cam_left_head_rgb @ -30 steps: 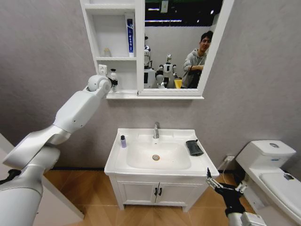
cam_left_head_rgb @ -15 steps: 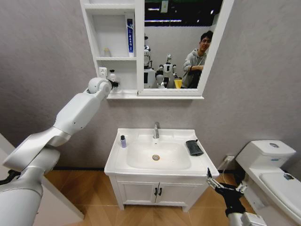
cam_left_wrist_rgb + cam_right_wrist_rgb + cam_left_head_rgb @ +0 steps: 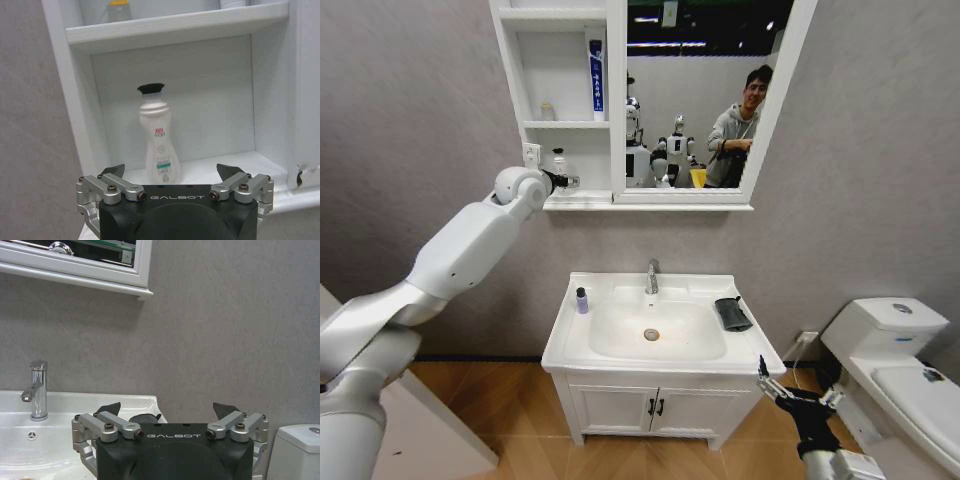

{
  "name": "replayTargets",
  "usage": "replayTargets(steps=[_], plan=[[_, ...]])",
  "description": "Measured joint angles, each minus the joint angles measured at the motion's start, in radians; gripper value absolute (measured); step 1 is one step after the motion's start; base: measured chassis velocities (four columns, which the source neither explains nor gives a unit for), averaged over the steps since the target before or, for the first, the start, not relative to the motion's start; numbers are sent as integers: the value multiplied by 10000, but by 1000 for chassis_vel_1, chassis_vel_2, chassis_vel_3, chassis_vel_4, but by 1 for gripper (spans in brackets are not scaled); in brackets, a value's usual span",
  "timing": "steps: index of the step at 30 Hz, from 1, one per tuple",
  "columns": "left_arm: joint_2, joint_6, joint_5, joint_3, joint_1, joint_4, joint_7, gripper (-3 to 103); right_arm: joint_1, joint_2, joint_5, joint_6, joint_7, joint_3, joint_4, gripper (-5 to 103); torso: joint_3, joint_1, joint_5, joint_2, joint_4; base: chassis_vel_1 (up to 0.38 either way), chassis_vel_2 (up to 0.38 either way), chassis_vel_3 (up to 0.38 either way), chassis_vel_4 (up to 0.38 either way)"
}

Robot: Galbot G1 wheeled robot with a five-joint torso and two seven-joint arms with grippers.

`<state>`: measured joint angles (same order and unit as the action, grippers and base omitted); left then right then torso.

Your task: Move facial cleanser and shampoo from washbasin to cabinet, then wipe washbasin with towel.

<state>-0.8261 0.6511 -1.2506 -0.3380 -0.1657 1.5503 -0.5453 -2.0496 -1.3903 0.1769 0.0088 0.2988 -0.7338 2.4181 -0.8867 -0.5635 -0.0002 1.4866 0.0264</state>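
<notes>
Left hand (image 3: 170,181) had drawn back from cabinet (image 3: 560,100) since a second earlier, fingers spread, empty. White black-capped bottle (image 3: 160,135) stood upright on lowest shelf just ahead of it. Small purple bottle (image 3: 582,300) sat on washbasin (image 3: 650,345) rim, well below. Right hand (image 3: 167,415) hung low beside washbasin, fingers apart; towel (image 3: 732,313) lay just beyond it.

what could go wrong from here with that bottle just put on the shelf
1. The left gripper is open right in front of the white bottle on the cabinet's lowest shelf; a sideways pull-out could tip this tall, narrow bottle.
2. The small purple bottle stands at the washbasin's edge; a clumsy reach might knock it into the bowl.
</notes>
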Motion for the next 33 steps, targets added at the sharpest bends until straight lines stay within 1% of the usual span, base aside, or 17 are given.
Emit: replayTargets(steps=[2, 6, 8, 9, 11, 12, 14, 15, 16, 17, 20, 23, 24, 26, 27, 29, 33], plan=[[552, 24, -119, 301, 489, 705, -277, 100, -4, 0, -8, 0, -8, 7, 20, 100, 0, 0, 0, 0, -3, 0, 0, 0, 0], [988, 35, -330, 667, 1078, 1439, -553, 100, -29, 2, -26, 0, -20, 13, 46, 100, 0, 1, -2, 0, -2, 0, 0, 0, 0], [1646, 33, -493, 1428, 2350, 2740, -832, 100, -101, 14, -39, 0, -29, 9, 102, 100, 0, 0, 0, 0, 1, 0, 0, 0, 0], [1646, 33, -493, 1428, 2350, 2740, -832, 100, -101, 14, -39, 0, -29, 9, 102, 100, 0, 0, 0, 0, 1, 0, 0, 0, 0], [2192, -36, -423, 2407, 3838, 3754, -901, 100, -152, 38, -41, 0, -32, -12, 141, 100, 0, 1, 1, 0, -1, 0, 0, 0, 0], [2192, -36, -423, 2407, 3838, 3754, -901, 100, -152, 38, -41, 0, -32, -12, 141, 100, 0, 1, 1, 0, -1, 0, 0, 0, 0], [2536, -287, -143, 3254, 5403, 4398, -817, 100, -180, 41, -63, 0, -50, -6, 139, 100, 1, 2, 1, 1, -3, 0, 0, 0, 0], [2536, -287, -143, 3254, 5403, 4398, -817, 100, -180, 41, -63, 0, -50, -6, 139, 100, 1, 2, 1, 1, -3, 0, 0, 0, 0], [2620, -577, 203, 3758, 6658, 4724, -691, 100, -180, 20, -96, -12, -90, 45, 79, 100, 0, 2, -2, 1, -3, 0, 0, 0, 0], [2601, -899, 586, 4113, 7617, 4945, -558, 100, -179, -12, -130, -34, -136, 98, 22, 100, 0, 2, -4, 0, -5, 0, 0, 0, 0], [2498, -1319, 1020, 4340, 8368, 5073, -421, 100, -186, -42, -162, -54, -164, 155, -13, 100, 0, 1, 4, 1, -3, 0, 0, 0, 0], [1844, -2592, 2376, 4610, 10173, 5054, -3, 100, -133, -38, -355, -45, -248, 228, -118, 100, 0, 1, 0, 1, 1, 0, 0, 0, 0], [1844, -2592, 2376, 4610, 10173, 5054, -3, 100, -133, -38, -355, -45, -248, 228, -118, 100, 0, 1, 0, 1, 1, 0, 0, 0, 0], [1362, -3115, 3117, 4629, 11076, 4903, 209, 100, -48, -34, -459, -18, -303, 232, -218, 100, -1, 1, 3, 0, -1, 0, 0, 0, 0], [1362, -3115, 3117, 4629, 11076, 4903, 209, 100, -48, -34, -459, -18, -303, 232, -218, 100, -1, 1, 3, 0, -1, 0, 0, 0, 0], [863, -3537, 3759, 4588, 11602, 4667, 410, 100, -56, -87, -522, 13, -320, 253, -279, 100, -1, 1, 3, 1, -2, 0, 0, 0, 0], [422, -3856, 4168, 4442, 11789, 4365, 723, 100, -121, -184, -604, 69, -329, 305, -298, 100, 0, 1, 2, 0, 0, 0, 0, 0, 0]])
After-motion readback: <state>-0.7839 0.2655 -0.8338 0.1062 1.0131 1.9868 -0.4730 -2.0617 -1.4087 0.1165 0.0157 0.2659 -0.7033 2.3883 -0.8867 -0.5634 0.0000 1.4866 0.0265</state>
